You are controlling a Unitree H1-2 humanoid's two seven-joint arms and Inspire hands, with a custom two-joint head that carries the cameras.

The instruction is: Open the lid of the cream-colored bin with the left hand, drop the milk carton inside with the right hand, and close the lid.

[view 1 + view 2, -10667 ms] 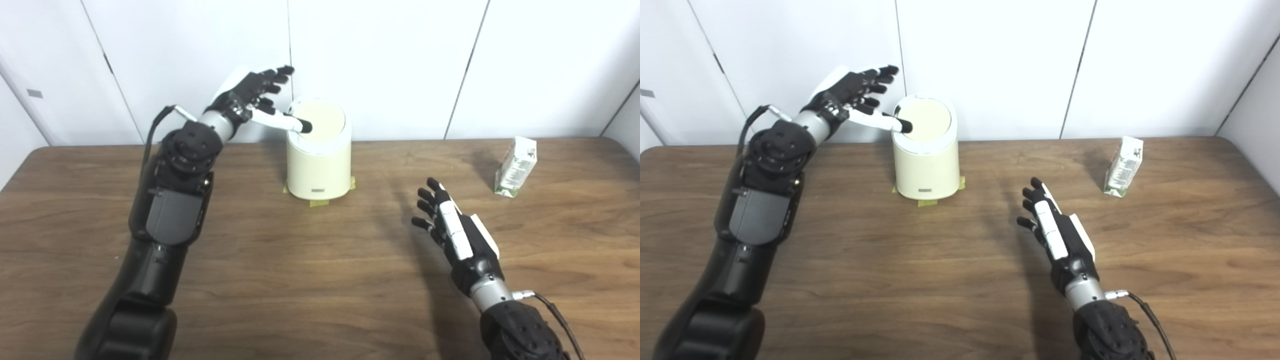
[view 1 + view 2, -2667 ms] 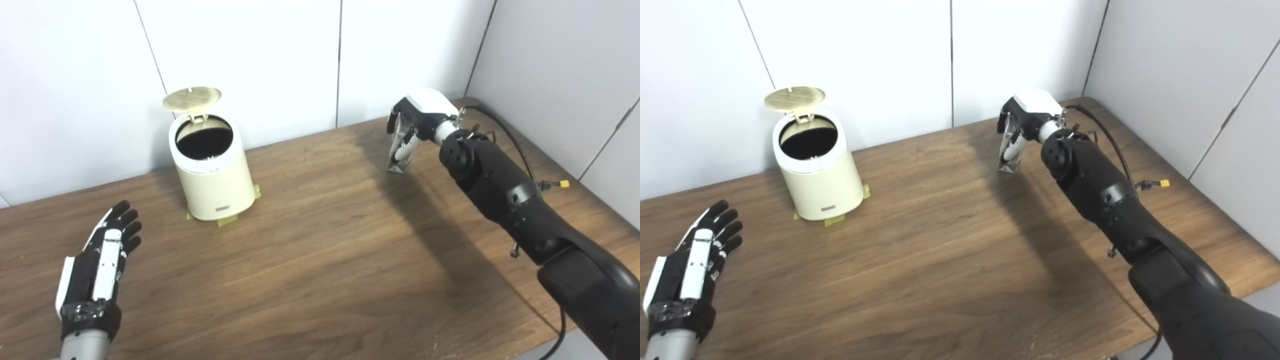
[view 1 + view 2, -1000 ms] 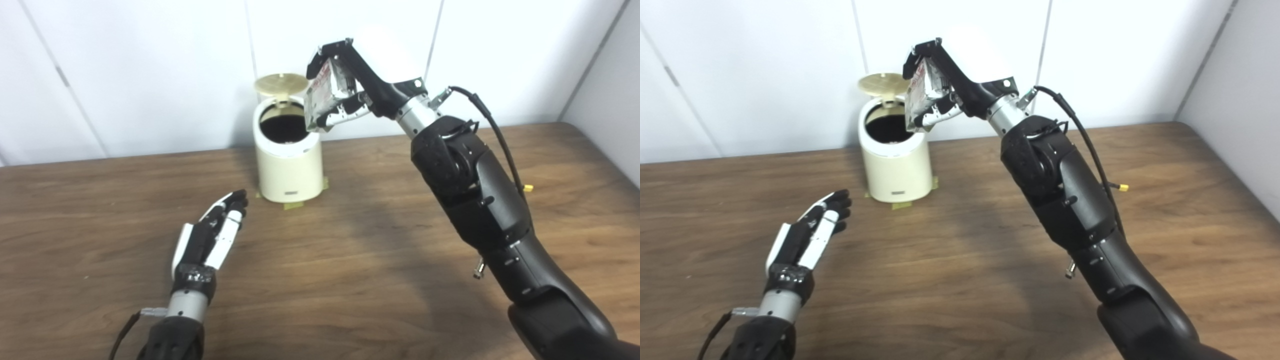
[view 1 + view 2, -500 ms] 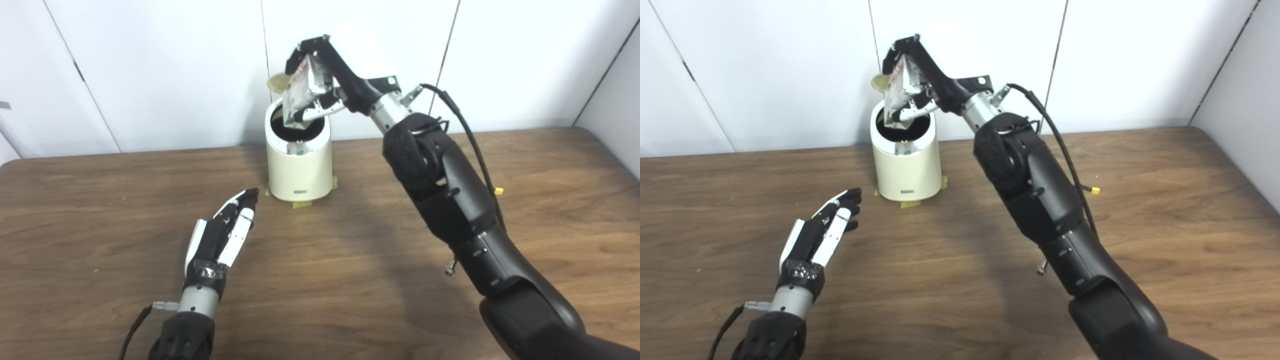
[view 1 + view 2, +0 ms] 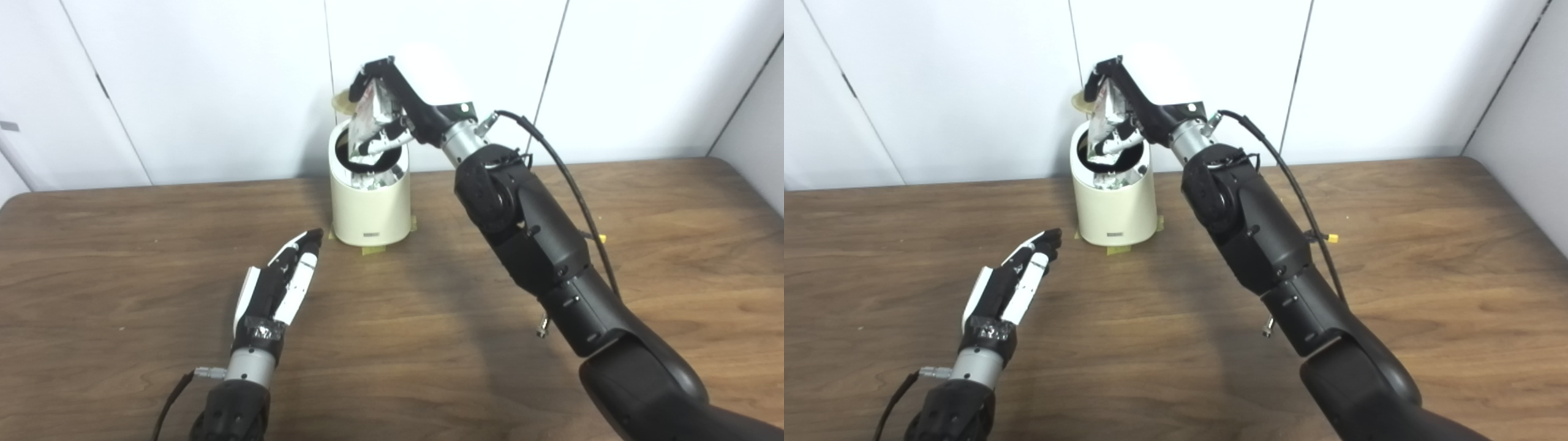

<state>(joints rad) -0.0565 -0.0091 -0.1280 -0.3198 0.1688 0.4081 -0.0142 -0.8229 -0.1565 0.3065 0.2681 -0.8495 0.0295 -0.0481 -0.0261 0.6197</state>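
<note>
Over the bin [image 5: 369, 208]: right hand [image 5: 392, 113] pinches the carton [image 5: 367, 122] above its open mouth.
Lid [image 5: 343, 101]: raised.
Left hand [image 5: 278, 285]: near the bin, empty, fingers straight.

Cream bin [image 5: 369, 208], silvery white carton [image 5: 367, 119], black-and-white robot hand [image 5: 278, 288], brown wood-grain table [image 5: 122, 257].
</note>
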